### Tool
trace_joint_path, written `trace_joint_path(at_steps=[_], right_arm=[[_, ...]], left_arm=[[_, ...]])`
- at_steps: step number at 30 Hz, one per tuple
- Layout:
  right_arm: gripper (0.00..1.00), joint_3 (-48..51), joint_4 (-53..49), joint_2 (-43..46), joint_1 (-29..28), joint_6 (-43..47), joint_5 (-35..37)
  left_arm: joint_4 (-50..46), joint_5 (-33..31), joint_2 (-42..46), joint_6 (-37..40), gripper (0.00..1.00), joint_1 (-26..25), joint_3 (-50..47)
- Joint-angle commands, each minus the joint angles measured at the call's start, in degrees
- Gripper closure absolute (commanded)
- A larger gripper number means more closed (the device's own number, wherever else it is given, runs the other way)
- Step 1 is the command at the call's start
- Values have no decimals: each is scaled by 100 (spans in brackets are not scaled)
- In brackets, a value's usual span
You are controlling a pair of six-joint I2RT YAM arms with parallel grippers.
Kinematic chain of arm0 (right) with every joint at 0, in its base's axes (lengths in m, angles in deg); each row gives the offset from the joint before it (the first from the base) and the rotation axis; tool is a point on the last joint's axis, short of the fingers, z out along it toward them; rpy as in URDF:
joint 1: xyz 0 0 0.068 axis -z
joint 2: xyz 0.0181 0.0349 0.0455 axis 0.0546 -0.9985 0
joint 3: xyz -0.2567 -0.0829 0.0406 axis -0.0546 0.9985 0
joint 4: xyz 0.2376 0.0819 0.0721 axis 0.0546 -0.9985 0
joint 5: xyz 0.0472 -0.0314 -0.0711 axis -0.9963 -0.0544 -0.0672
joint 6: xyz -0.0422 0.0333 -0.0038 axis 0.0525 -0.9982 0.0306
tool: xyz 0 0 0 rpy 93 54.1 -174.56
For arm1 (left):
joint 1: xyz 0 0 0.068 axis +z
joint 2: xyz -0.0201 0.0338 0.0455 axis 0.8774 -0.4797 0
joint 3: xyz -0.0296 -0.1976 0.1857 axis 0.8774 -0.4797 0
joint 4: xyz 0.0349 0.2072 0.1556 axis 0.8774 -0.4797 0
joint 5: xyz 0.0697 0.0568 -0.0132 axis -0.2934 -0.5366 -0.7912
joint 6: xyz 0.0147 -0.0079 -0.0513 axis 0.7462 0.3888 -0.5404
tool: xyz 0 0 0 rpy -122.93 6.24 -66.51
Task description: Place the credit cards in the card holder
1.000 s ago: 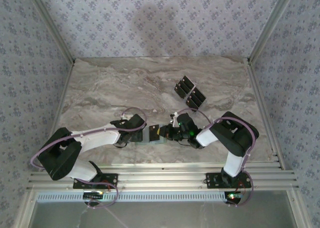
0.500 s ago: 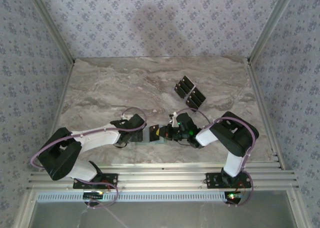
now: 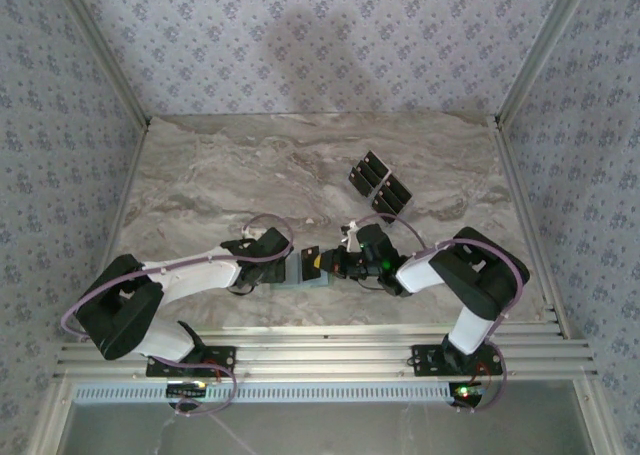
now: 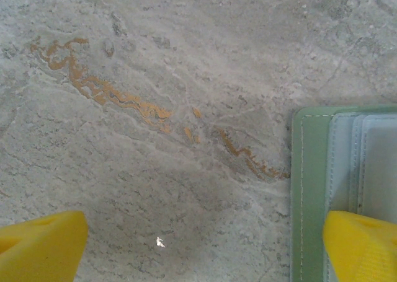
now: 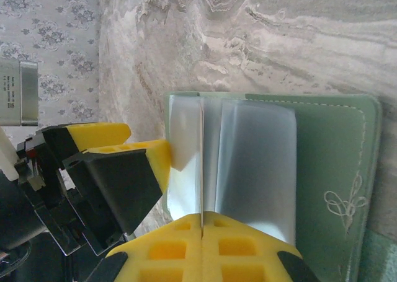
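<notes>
The pale-green card holder (image 5: 335, 170) lies open on the marble between both grippers, its blue-grey pockets facing up. My right gripper (image 5: 201, 223) is shut on one black credit card (image 5: 201, 158), seen edge-on as a thin line standing over the pockets. In the top view that card (image 3: 308, 260) sits just left of the right gripper (image 3: 328, 265). My left gripper (image 4: 198, 248) is open wide, and one yellow fingertip (image 4: 363, 245) rests on the card holder's edge (image 4: 310, 201). Several more credit cards (image 3: 380, 185) lie further back on the table.
The left gripper's black and yellow finger (image 5: 118, 164) sits close beside the held card. Bare marble table (image 3: 220, 175) stretches to the left and back. Patterned walls and metal frame rails (image 3: 530, 225) enclose the table.
The right jaws have closed the last bit onto the card. The right arm's elbow has shifted slightly to the right. The left arm has stayed put.
</notes>
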Motion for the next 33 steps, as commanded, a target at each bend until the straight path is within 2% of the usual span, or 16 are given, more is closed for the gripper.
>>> trace_joint_path(at_steps=[1,9,33], right_arm=[[100,-127,-25,-47,-48,125,-31],[100,-234,299,-442,-131,-41,-73],[100,-429,531,-808,-191,-370,-198]], left_arm=[[-209,75,-22,-20,2,-26,-58],[-209,81,-2,-28,2,-31,-83],[-162,119,-16,-11,2,-27,-84]])
